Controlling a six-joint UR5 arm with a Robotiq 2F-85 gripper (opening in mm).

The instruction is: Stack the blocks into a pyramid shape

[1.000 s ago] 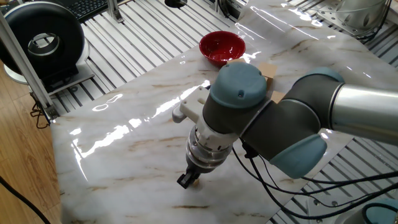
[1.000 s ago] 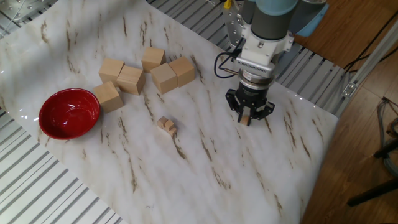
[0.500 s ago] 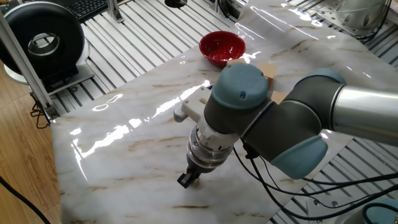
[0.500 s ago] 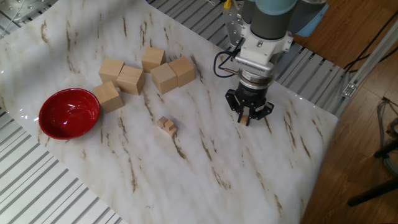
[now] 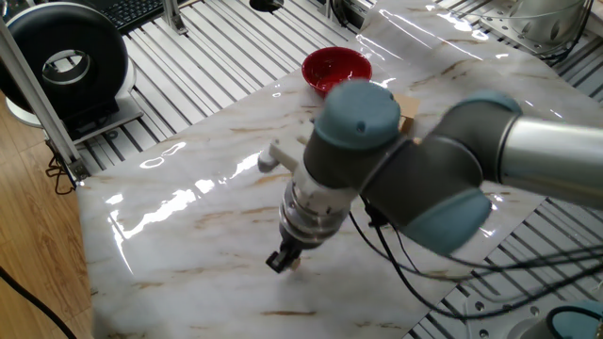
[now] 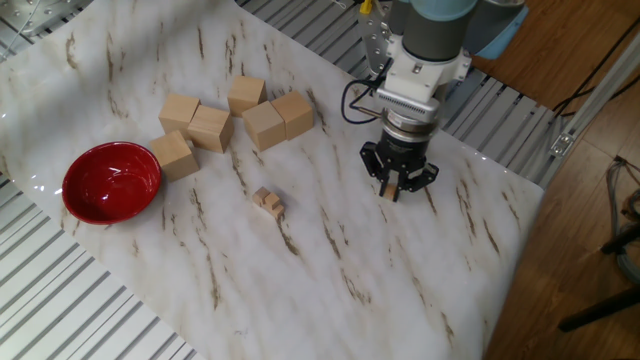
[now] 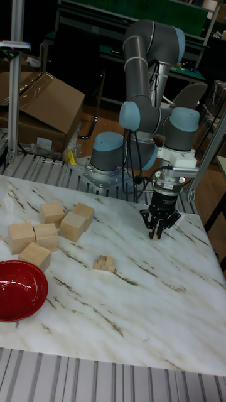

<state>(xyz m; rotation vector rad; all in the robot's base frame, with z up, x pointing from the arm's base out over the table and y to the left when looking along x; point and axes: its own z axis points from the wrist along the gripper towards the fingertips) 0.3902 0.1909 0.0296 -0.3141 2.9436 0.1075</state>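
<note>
My gripper [image 6: 391,187]: hanging low over the marble counter [image 6: 330,270] at its far-right side, my fingers [image 7: 151,230] pinching one tiny tan cube [image 6: 385,190] between them; in the tall fixed view the cube [image 7: 154,235] shows as a pale speck at the tips, just off the surface as far as I can tell.

Small pile [image 6: 267,200]: the other tiny cubes sit pressed together in mid-counter, well apart from my gripper; one seems to ride on top, though the count is too small to read. The tall fixed view shows the same cluster [image 7: 104,263].

Step in hand: I judge this to be carrying a picked cube toward the pile, so the pyramid is not yet finished.

Next move: travel across to the pile, line the cube up squarely over it, lower gently and let go without nudging the cubes below, which look light enough to scatter.

Large wooden blocks [image 6: 226,119]: six, grouped beyond the pile, no part of this job.

Red bowl [image 6: 111,181]: farthest off, beside the large blocks.
</note>
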